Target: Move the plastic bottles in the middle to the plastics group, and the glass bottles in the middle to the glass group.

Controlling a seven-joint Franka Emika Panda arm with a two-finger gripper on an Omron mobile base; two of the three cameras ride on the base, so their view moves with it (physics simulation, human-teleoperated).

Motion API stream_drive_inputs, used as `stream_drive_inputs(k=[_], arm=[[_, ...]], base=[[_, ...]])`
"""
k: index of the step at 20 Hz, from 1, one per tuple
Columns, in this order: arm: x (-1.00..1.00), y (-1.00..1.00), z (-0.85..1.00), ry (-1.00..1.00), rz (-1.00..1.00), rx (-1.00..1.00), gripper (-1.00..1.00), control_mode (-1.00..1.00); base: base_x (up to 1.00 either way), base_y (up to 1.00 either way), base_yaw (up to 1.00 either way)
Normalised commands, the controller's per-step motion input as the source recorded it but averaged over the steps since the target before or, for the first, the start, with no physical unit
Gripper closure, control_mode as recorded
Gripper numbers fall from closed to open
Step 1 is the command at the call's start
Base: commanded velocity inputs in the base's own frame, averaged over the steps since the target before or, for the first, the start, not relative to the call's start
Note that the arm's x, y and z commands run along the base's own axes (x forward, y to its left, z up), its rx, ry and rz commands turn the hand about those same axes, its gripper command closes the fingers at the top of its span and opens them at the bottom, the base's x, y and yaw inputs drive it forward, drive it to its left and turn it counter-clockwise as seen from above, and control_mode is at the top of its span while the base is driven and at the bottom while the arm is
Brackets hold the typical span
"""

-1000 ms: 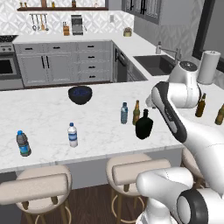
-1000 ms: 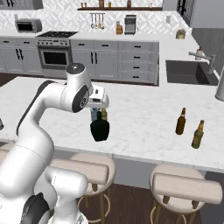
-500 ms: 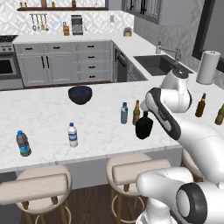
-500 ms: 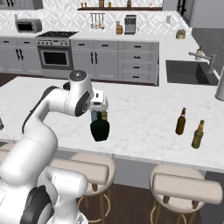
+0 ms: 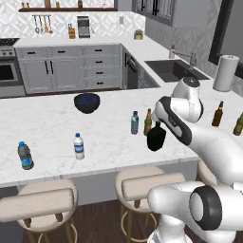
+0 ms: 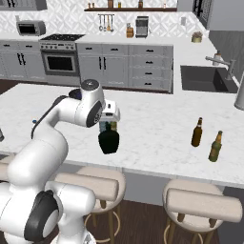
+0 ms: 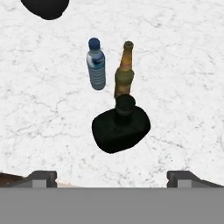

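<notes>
Three middle bottles unsorted on counter [image 5: 57,118]: black round bottle [image 7: 121,129], brown beer bottle [image 7: 124,72] just behind it, grey-blue water bottle [image 7: 96,64] beside that. Plastics group [image 5: 78,146] far left near counter front edge, glass group [image 6: 198,132] far right; nothing moved yet, by my judgement. Gripper [image 7: 111,177] above black bottle, jaws spread wide, empty. Dark bowl [image 5: 87,102] farther back, contents unclear.

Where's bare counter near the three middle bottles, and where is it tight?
Bare marble lies between the black bottle and the white-labelled bottle, and from there right to the amber pair. Tight: water bottle, brown bottle and black bottle cluster together.
</notes>
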Motion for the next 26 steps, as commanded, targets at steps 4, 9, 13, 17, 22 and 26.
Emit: stream_drive_inputs(k=[4, 9, 13, 17, 22, 26], arm=[[0.08, -0.13, -0.16, 0.03, 0.0, 0.0, -1.0, -1.0], [0.12, -0.01, -0.19, 0.02, 0.0, 0.0, -1.0, -1.0], [0.13, 0.0, -0.16, 0.01, 0.0, 0.0, -1.0, -1.0], [0.2, 0.0, -0.11, 0.0, 0.0, 0.0, -1.0, -1.0], [0.11, 0.0, -0.14, 0.0, 0.0, 0.0, -1.0, -1.0], [0.14, 0.0, -0.16, 0.0, 0.0, 0.0, -1.0, -1.0]], base=[[0.0, 0.0, 0.0], [0.0, 0.0, 0.0], [0.0, 0.0, 0.0], [0.0, 0.0, 0.0], [0.0, 0.0, 0.0], [0.0, 0.0, 0.0]])
